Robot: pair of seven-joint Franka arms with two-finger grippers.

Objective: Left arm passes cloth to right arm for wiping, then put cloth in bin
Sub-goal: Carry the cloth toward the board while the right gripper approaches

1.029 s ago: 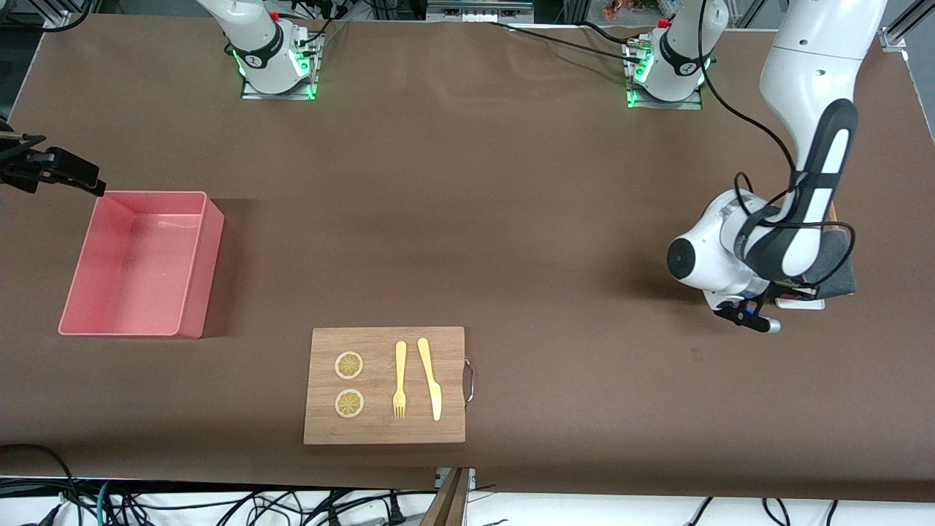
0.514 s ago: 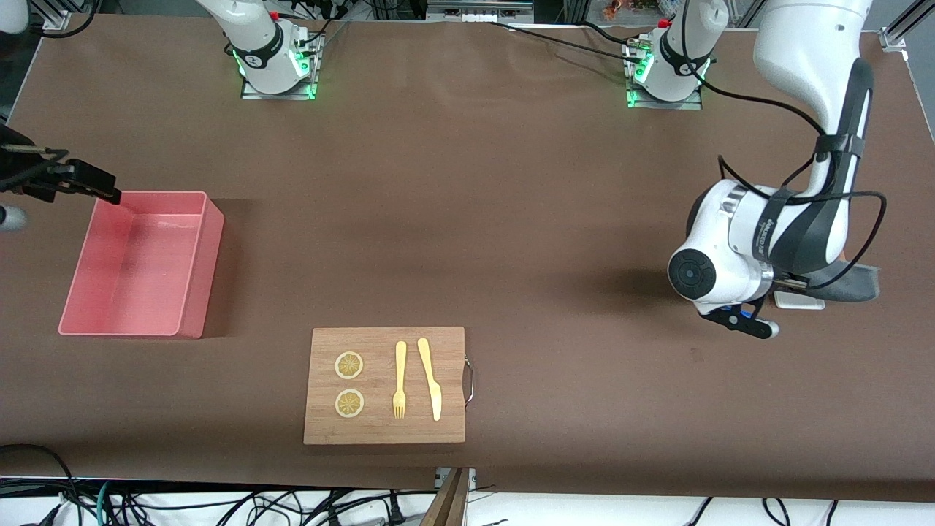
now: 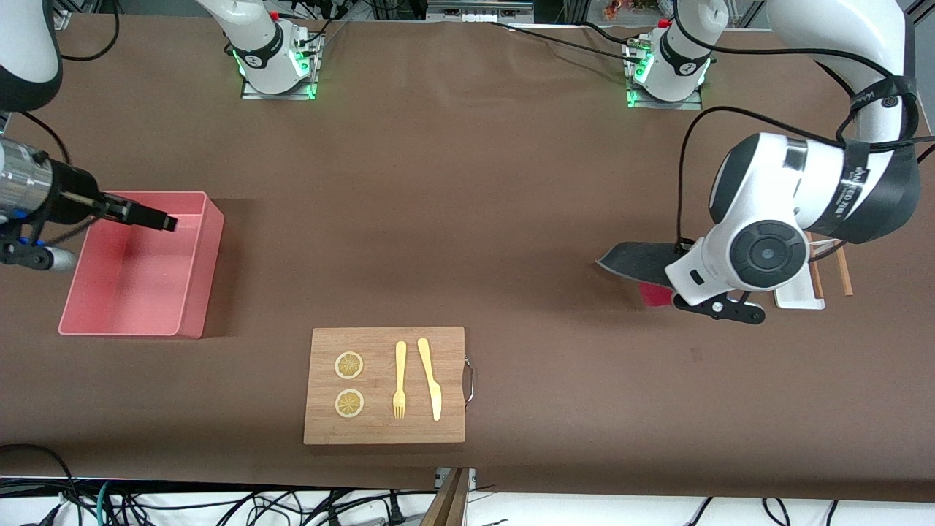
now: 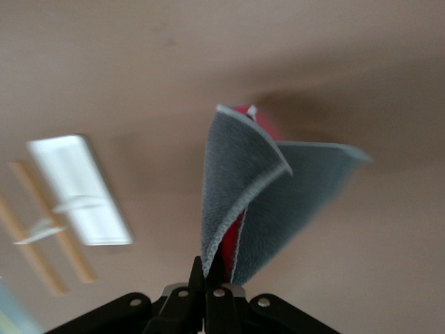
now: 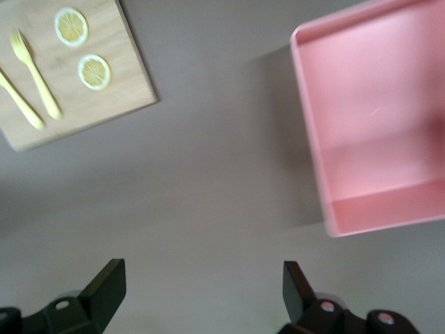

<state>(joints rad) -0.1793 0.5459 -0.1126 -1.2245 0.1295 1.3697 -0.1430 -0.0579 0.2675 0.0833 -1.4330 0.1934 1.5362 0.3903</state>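
A: So how's everything filmed? The whole table is taken in from up high, with both arm bases lined up along the top edge.

B: Yep, and the wrist views are shot much closer, angled down. The wooden board and bin are caught in the right wrist view and seen from the front too. The left wrist view is filled by the cloth, with the white tray beside it, both shared with the front view.

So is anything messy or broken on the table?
Nothing stands out. The cloth hangs folded from the left gripper, as held fabric would. The bin sits upright, and the fork, knife and lemon slices lie neatly on the wooden board.
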